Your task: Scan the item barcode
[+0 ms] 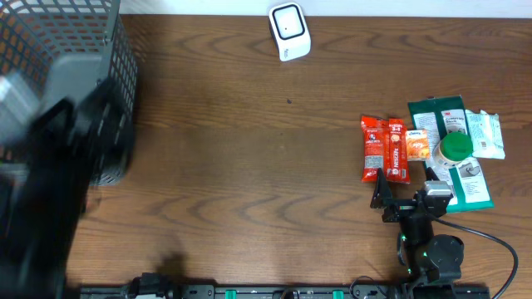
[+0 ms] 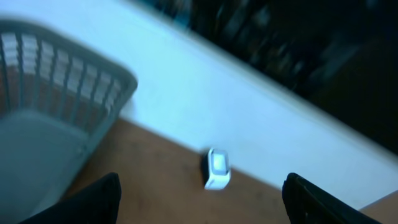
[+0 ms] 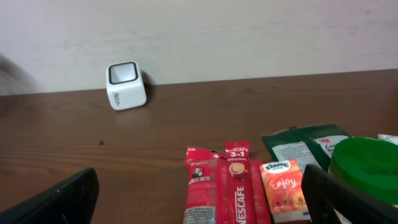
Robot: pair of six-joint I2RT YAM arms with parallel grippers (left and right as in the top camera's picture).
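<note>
The white barcode scanner stands at the table's far edge; it also shows as the white scanner and the scanner in the wrist views. Several small items lie at the right: two red packets, an orange tissue pack, a green-lidded tub and a green pouch. My right gripper is open just in front of the red packets, holding nothing. My left gripper is open and empty, raised high at the left, facing the scanner.
A grey mesh basket stands at the back left, with the blurred left arm in front of it. A white packet lies at the far right. A cable runs from the right gripper.
</note>
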